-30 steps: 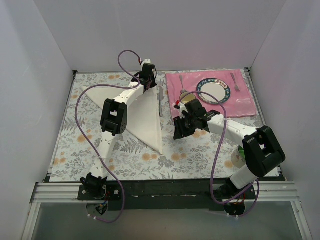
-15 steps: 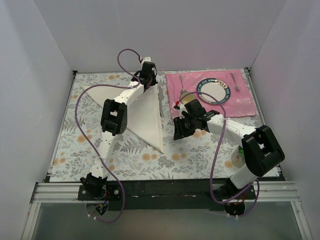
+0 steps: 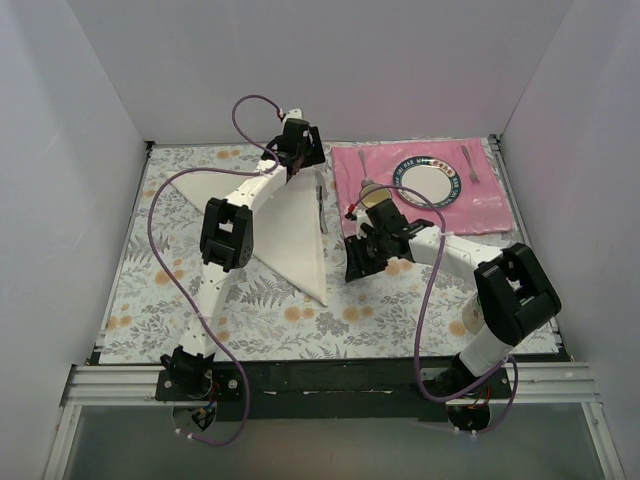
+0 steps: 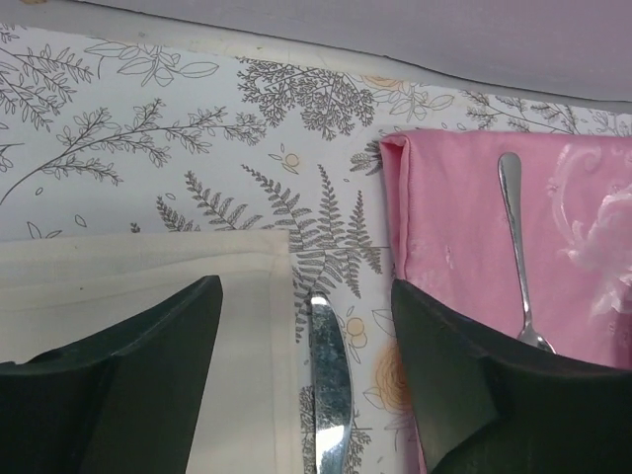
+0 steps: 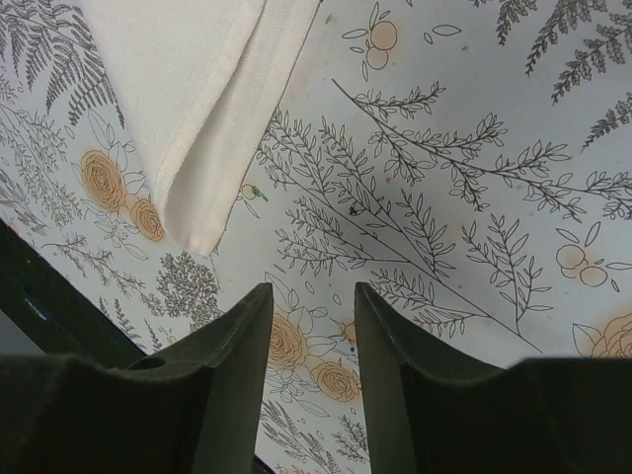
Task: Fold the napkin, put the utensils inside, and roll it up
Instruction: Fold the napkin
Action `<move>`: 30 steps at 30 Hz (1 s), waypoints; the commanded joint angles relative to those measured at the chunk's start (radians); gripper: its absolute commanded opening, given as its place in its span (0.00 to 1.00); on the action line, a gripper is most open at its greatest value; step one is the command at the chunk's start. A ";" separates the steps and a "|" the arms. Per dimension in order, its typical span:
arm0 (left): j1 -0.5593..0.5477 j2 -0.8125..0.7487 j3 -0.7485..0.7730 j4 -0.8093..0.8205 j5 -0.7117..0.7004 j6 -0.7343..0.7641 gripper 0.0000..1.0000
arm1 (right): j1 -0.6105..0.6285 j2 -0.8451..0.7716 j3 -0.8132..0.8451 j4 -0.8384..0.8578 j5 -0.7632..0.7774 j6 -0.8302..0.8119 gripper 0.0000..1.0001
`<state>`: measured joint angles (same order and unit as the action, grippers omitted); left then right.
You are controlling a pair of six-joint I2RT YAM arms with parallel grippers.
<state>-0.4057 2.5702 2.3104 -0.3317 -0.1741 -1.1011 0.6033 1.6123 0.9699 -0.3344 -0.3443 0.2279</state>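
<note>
The off-white napkin [image 3: 285, 225] lies folded into a triangle on the floral tablecloth. Its far corner [image 4: 197, 286] lies flat under my left gripper's left finger. The silver knife [image 3: 321, 205] lies along the napkin's right edge, and its tip [image 4: 326, 370] shows between the left fingers. My left gripper [image 3: 303, 163] [image 4: 306, 316] hovers open over that corner and the knife, holding nothing. My right gripper [image 3: 355, 265] [image 5: 312, 296] stands open and empty over bare tablecloth, just right of the napkin's near point [image 5: 202, 148].
A pink placemat [image 3: 480, 205] [image 4: 474, 217] at the back right carries a plate [image 3: 430, 182], a spoon [image 3: 366, 178] [image 4: 515, 247] and a fork [image 3: 470, 165]. A cup [image 3: 478, 320] stands by the right arm's base. White walls enclose the table.
My left gripper has opened and let go of the napkin's far corner, rising slightly. The right gripper has barely moved.
</note>
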 commanded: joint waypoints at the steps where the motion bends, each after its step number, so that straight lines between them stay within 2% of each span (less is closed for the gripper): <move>1: 0.002 -0.256 -0.102 -0.047 0.019 -0.045 0.71 | -0.002 0.001 0.064 0.020 -0.015 -0.024 0.48; 4: 0.073 -0.436 -0.279 -0.058 0.115 -0.133 0.68 | -0.004 0.015 0.081 0.031 -0.038 -0.027 0.50; 5: 0.097 -0.468 -0.405 -0.059 0.163 -0.156 0.65 | -0.002 0.033 0.098 0.040 -0.054 -0.024 0.50; 6: 0.151 -0.499 -0.461 -0.056 0.253 -0.173 0.55 | 0.001 0.043 0.107 0.041 -0.083 -0.022 0.50; 7: 0.177 -0.534 -0.527 -0.052 0.277 -0.187 0.51 | 0.004 0.050 0.118 0.047 -0.091 -0.018 0.50; 8: 0.198 -0.586 -0.634 -0.041 0.294 -0.187 0.49 | 0.010 0.070 0.127 0.054 -0.100 -0.013 0.50; 10: 0.261 -0.628 -0.727 -0.007 0.363 -0.174 0.42 | 0.036 0.093 0.164 0.064 -0.134 -0.015 0.50; 12: 0.315 -0.656 -0.807 0.002 0.418 -0.158 0.40 | 0.070 0.123 0.182 0.090 -0.174 -0.009 0.51; 21: 0.450 -0.677 -0.919 -0.015 0.455 -0.122 0.39 | 0.154 0.169 0.141 0.190 -0.202 0.010 0.62; 26: 0.462 -0.725 -0.953 -0.007 0.469 -0.132 0.40 | 0.164 0.181 0.102 0.219 -0.194 0.033 0.60; 30: 0.466 -0.760 -0.985 0.005 0.473 -0.178 0.46 | 0.164 0.179 0.087 0.221 -0.160 0.060 0.59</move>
<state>0.0528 1.9224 1.3582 -0.3481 0.2749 -1.2465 0.7643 1.7874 1.0763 -0.1574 -0.5220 0.2573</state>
